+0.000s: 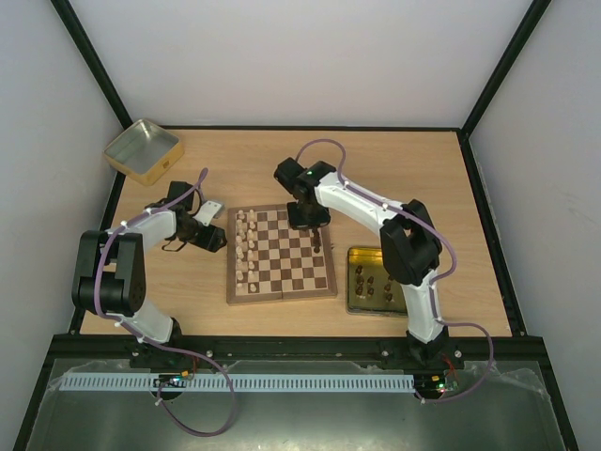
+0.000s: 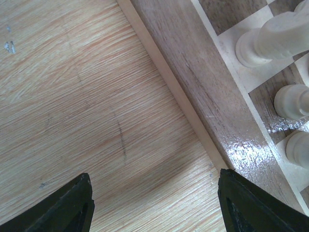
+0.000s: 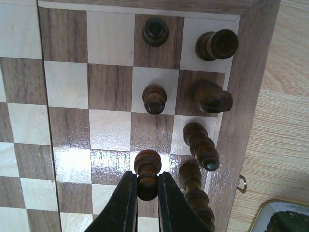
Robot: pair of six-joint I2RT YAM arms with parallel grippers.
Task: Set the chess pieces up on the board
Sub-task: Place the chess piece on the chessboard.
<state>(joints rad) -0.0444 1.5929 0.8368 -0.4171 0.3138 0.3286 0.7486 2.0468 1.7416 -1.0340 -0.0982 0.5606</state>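
Observation:
The board lies mid-table. Cream chess pieces stand in two columns at its left side. Several dark pieces stand on the board's right side in the right wrist view. My right gripper is shut on a dark pawn, held upright just above or on a square in the second column from the right rim; in the top view the gripper is over that side. My left gripper is open and empty over bare table, beside the board's left rim; cream pieces show past it.
A gold tin with several dark pieces lies right of the board. An empty gold tin sits at the back left corner. Black frame posts and white walls ring the table.

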